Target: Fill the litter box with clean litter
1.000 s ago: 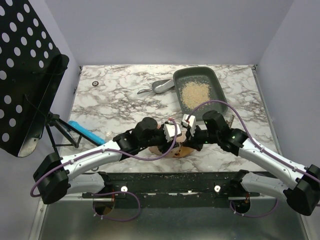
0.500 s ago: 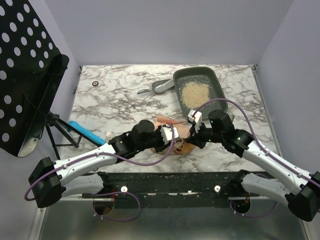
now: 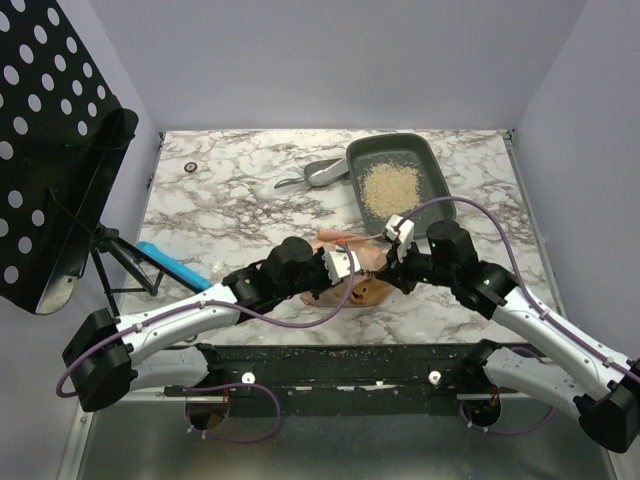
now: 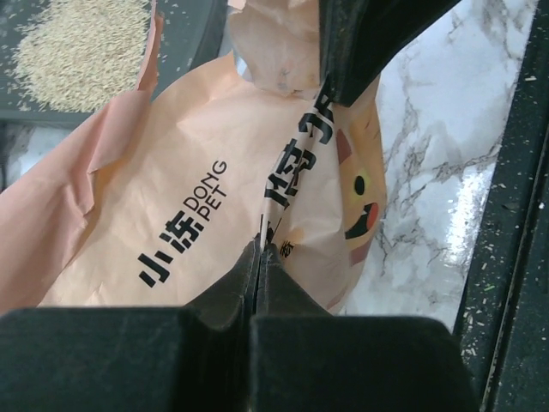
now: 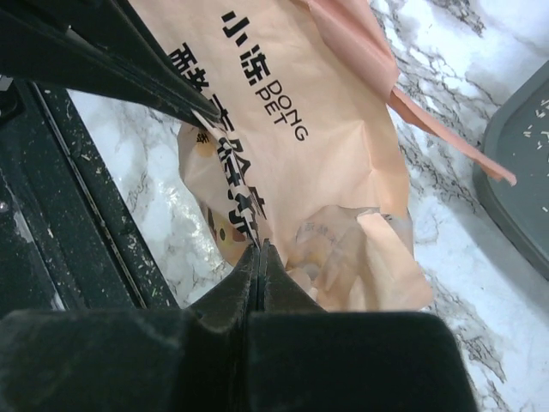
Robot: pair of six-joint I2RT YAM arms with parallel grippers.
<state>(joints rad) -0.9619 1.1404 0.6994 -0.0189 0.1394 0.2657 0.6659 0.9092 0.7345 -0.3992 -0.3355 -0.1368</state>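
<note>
The dark grey litter box (image 3: pixel 425 160) stands at the back right of the marble table, with a heap of clean litter (image 3: pixel 388 186) in it. The same litter (image 4: pixel 81 47) and box (image 4: pixel 184 34) show at the top left of the left wrist view. An orange-tan printed bag (image 3: pixel 340 240) lies just in front of the box, between my two grippers. My left gripper (image 4: pixel 259 249) is shut on a ridge of the bag (image 4: pixel 197 197). My right gripper (image 5: pixel 259 247) is shut on the same ridge of the bag (image 5: pixel 317 129) from the opposite side.
A grey scoop (image 3: pixel 318 175) lies left of the box. A blue object (image 3: pixel 172 264) sits near the left edge, beside a black perforated stand (image 3: pixel 50 150). A small ring (image 3: pixel 190 166) lies at the back left. A black rail (image 3: pixel 340 360) strewn with grains runs along the near edge.
My left gripper has closed on the bag. My right gripper has shifted right and back with the bag, and more of the bag now shows between the arms.
</note>
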